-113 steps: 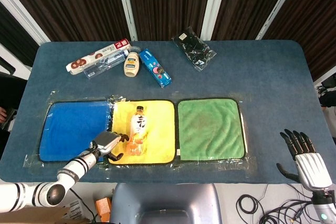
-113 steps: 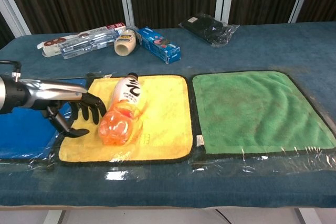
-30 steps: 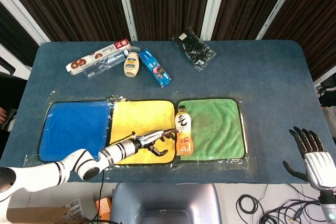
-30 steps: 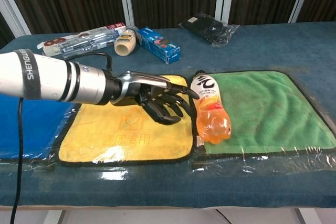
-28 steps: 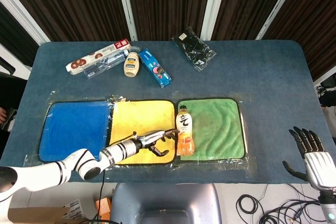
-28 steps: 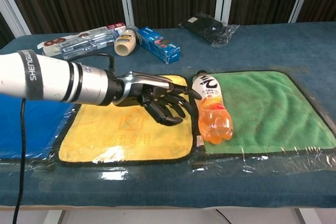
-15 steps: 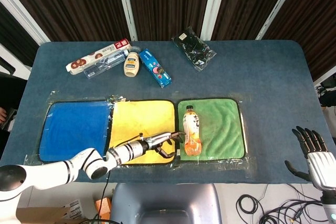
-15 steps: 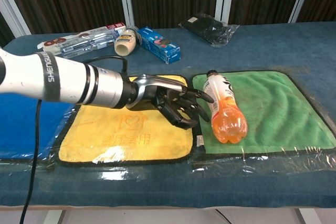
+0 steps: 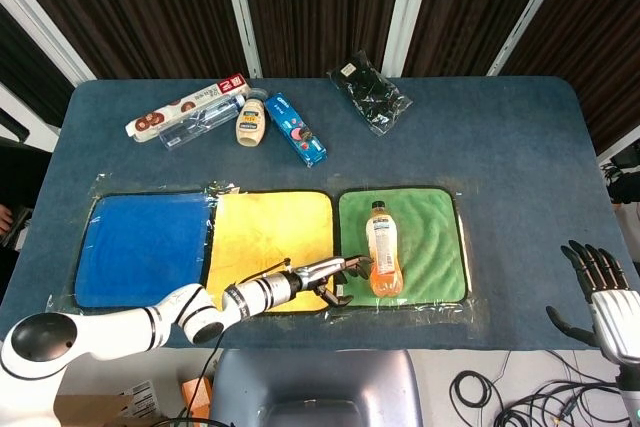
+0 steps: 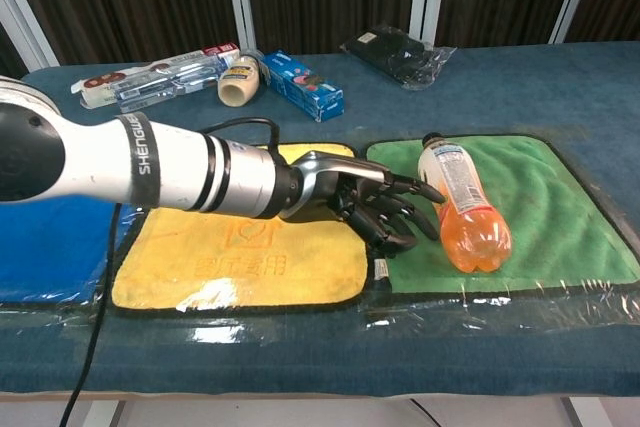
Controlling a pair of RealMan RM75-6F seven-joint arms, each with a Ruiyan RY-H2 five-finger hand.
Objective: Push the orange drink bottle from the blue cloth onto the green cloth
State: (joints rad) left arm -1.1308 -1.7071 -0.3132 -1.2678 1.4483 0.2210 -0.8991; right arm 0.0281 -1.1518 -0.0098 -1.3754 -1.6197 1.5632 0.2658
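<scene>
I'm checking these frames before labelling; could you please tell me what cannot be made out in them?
- Whether the left robot hand touches the orange bottle: the fingertips end right at its side in both views.
- Right robot hand: cut off by the head view's corner, absent from the chest view.
- Bottle label text: too small in both views.
- Blue cloth: mostly hidden behind the left arm in the chest view.

The left arm stretches low and far across to the right, its robot hand (image 10: 375,205) held flat with fingers (image 10: 415,187) extended and spread. The right robot hand (image 9: 603,299) hangs apart at the far right, fingers upright and splayed, holding nothing.
</scene>
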